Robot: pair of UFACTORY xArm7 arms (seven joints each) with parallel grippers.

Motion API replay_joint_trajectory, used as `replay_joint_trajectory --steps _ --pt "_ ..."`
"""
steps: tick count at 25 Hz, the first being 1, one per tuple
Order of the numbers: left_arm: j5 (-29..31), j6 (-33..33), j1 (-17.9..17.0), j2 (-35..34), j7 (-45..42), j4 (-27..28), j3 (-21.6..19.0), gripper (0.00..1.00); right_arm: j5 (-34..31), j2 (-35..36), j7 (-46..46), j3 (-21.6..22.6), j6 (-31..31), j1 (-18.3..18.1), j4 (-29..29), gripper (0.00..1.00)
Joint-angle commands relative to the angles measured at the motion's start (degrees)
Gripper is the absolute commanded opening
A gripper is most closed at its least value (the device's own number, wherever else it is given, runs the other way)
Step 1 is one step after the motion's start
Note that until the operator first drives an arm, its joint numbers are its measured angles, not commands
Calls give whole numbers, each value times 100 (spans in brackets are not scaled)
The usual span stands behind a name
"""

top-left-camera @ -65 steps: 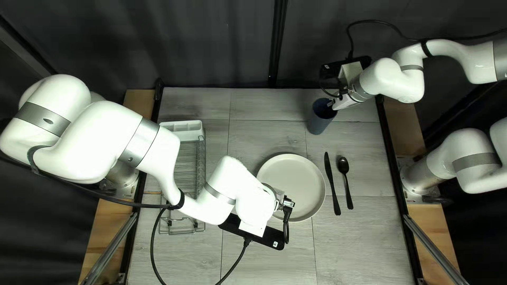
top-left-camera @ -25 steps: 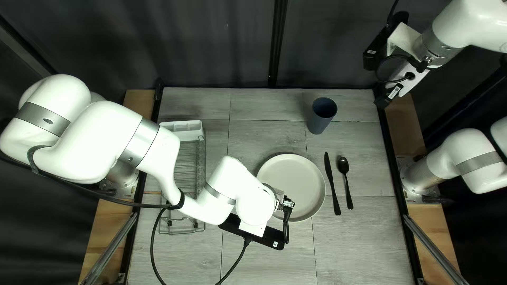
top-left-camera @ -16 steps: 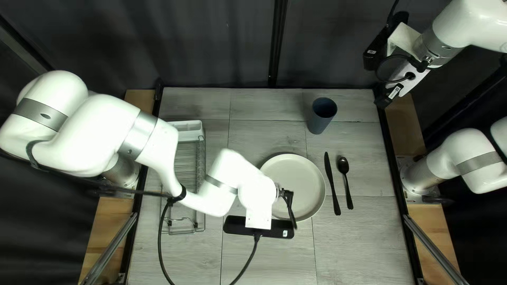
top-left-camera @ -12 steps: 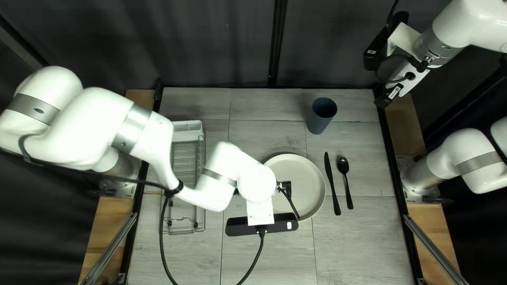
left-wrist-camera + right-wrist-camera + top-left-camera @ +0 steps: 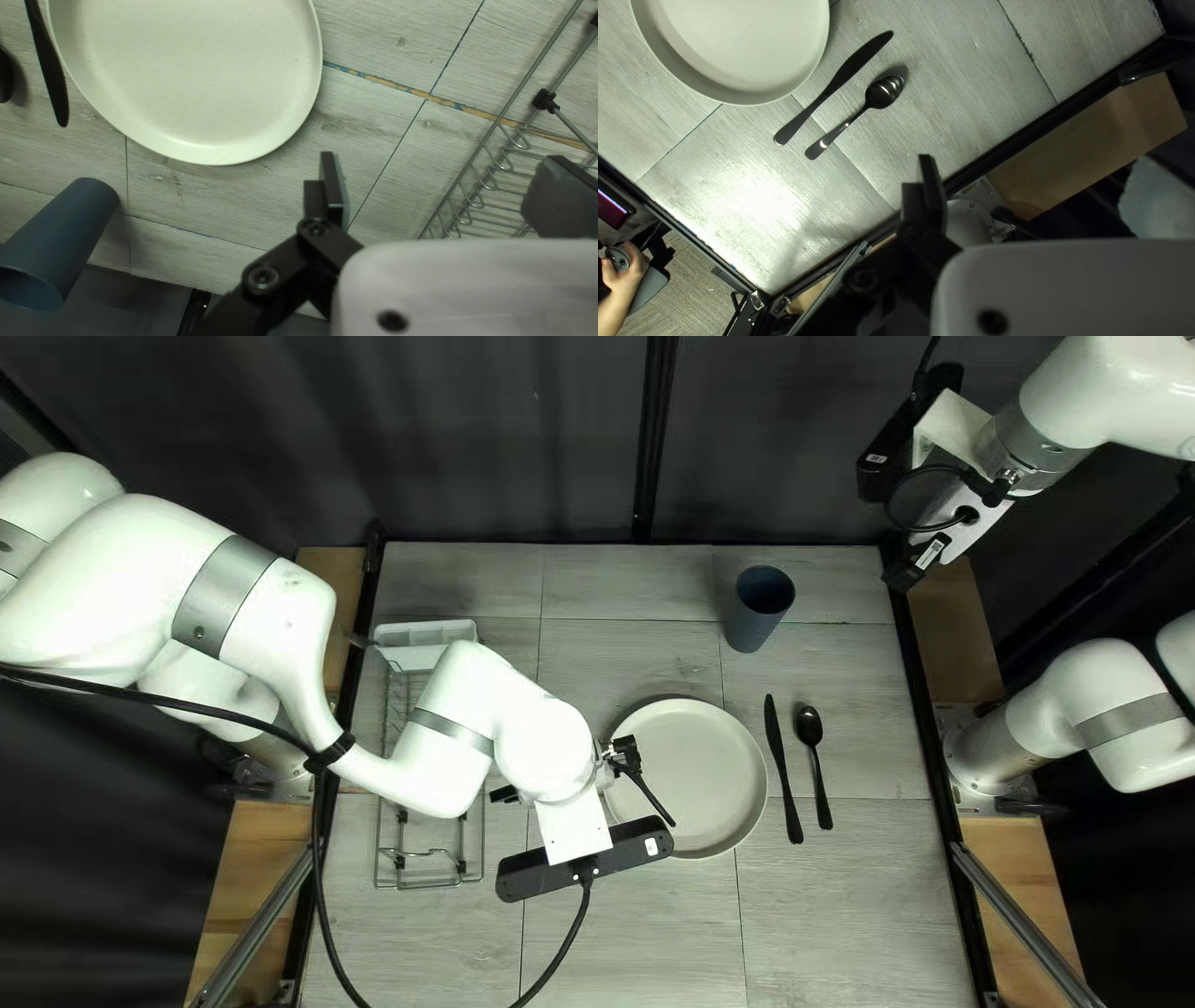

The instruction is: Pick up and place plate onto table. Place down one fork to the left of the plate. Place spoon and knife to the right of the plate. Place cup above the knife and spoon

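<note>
The left gripper [image 5: 445,177]'s fingers stand wide, presumably for the next grasp; the right gripper [image 5: 1042,177]'s too, the cup [image 5: 754,630] seemingly placed.

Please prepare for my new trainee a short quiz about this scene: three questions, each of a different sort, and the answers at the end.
1. Multiple choice: what lies between the plate and the spoon?
A) the dish rack
B) the knife
C) the curtain

2. True or false: the cup stands upright on the table.

3. Fill in the missing word, "open" or "shut": the left gripper is ____.

Key: 1. B; 2. true; 3. open
</note>
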Motion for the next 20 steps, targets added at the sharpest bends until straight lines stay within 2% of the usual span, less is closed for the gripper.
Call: replay_joint_trajectory --steps 1,7,8,10,18,20 --pt "-356 254 280 -351 -143 -196 269 100 0 0 0 0 0 0 0 100" --pt "-299 576 513 -1574 -1619 -985 318 100 0 0 0 0 0 0 0 100" --pt "-230 756 614 -2023 -2145 -1254 236 100 0 0 0 0 0 0 0 100" --pt "-87 1170 726 -2522 -2960 -1428 -8 100 0 0 0 0 0 0 0 100" --pt "-87 1170 726 -2522 -2960 -1428 -8 100 0 0 0 0 0 0 0 100" --pt "-358 1248 762 -2165 -2943 -1134 150 100 0 0 0 0 0 0 0 100"
